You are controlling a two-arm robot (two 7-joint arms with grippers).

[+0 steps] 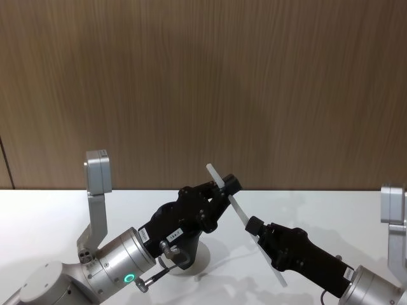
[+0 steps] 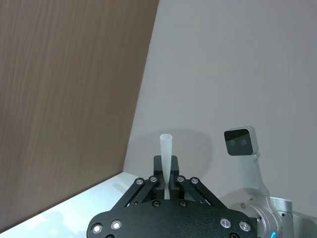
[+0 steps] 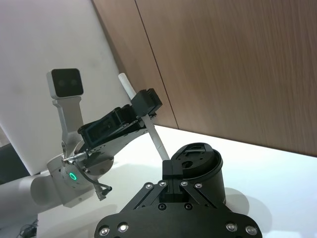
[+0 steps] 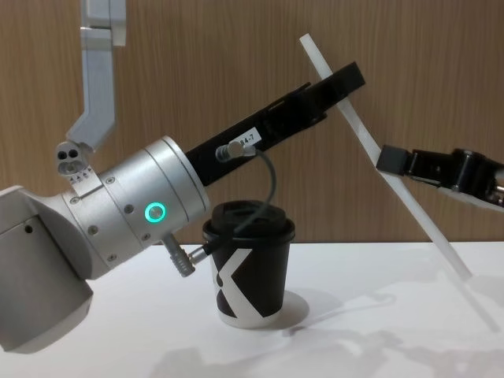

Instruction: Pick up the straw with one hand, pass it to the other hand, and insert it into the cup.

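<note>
Aloft, left gripper (image 1: 224, 185) and right gripper (image 1: 254, 225) hold straw (image 1: 238, 210) over table (image 1: 51, 216), before wall (image 1: 203, 82).

The left hand (image 4: 345, 82) reaches from the lower left of the frame up toward the upper right, its silver wrist showing a green ring light, and it is clamped on the straw (image 4: 409, 201) near the straw's upper end. The straw slants down to the lower right. The right hand (image 4: 391, 160) comes in from the right edge, its block tip against the straw at mid-length. The cup (image 4: 250, 279) stands upright on the white tabletop (image 4: 378, 331) at lower centre, lid on, before a wooden wall (image 4: 197, 63).
</note>
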